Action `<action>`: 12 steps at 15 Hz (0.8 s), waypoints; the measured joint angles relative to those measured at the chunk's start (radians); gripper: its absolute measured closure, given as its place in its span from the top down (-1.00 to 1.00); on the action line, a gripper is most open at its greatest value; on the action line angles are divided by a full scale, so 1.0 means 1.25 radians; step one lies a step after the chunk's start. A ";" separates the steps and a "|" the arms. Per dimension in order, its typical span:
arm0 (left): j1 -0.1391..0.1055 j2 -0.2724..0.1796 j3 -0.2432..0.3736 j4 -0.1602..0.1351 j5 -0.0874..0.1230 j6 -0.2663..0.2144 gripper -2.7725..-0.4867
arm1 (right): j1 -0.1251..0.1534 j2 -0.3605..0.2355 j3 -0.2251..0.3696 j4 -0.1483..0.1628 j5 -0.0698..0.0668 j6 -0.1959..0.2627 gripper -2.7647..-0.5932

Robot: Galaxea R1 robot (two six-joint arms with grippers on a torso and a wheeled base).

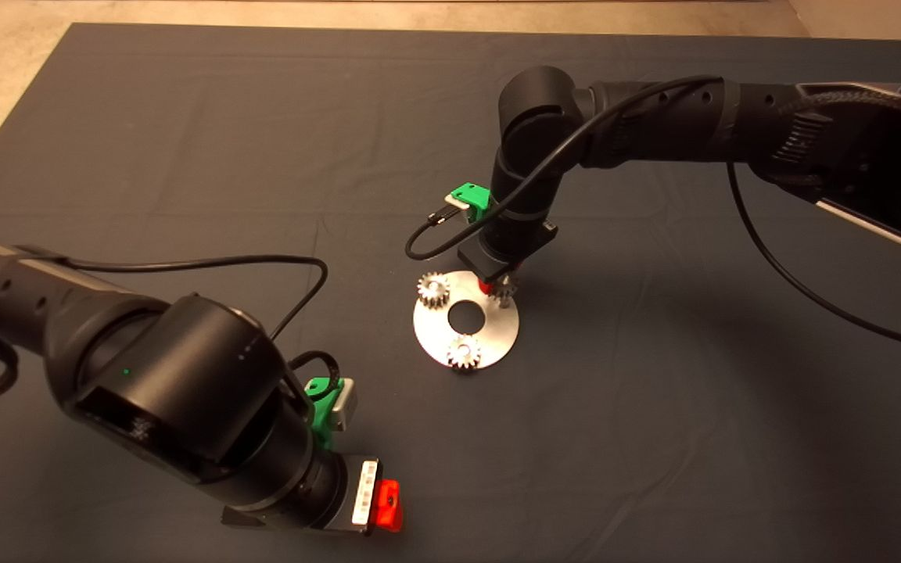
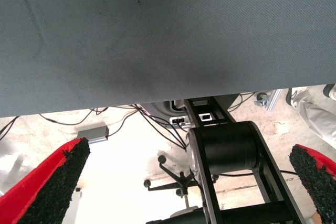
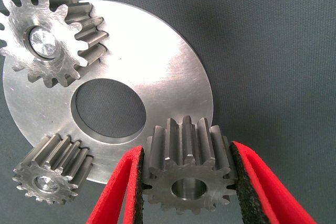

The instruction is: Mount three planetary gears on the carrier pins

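The right gripper (image 3: 186,182) is clamped on the third gear (image 3: 188,174), holding it at the edge of the disc (image 3: 157,66); two gears (image 3: 44,40) already sit on their pins beyond it; the last pin is hidden under the gear, so line the hole up squarely before lowering; the left gripper (image 2: 184,182) waits aside, fingers apart.

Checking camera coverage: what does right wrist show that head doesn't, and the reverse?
Right wrist only: the third gear's empty bore, seen between the black pads of the right gripper; its pin isn't visible.
Head only: the left gripper held still above the mat, both arms.
Both: the disc with two gears seated on pins.
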 joint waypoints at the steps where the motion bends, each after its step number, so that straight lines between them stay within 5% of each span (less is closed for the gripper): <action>1: 0.000 0.000 0.000 0.000 0.000 0.000 0.99 | 0.000 0.000 0.000 0.000 0.000 0.000 -0.65; 12: 0.000 -0.001 0.000 0.000 0.000 0.001 0.99 | -0.003 -0.004 -0.002 0.000 0.000 0.004 -0.65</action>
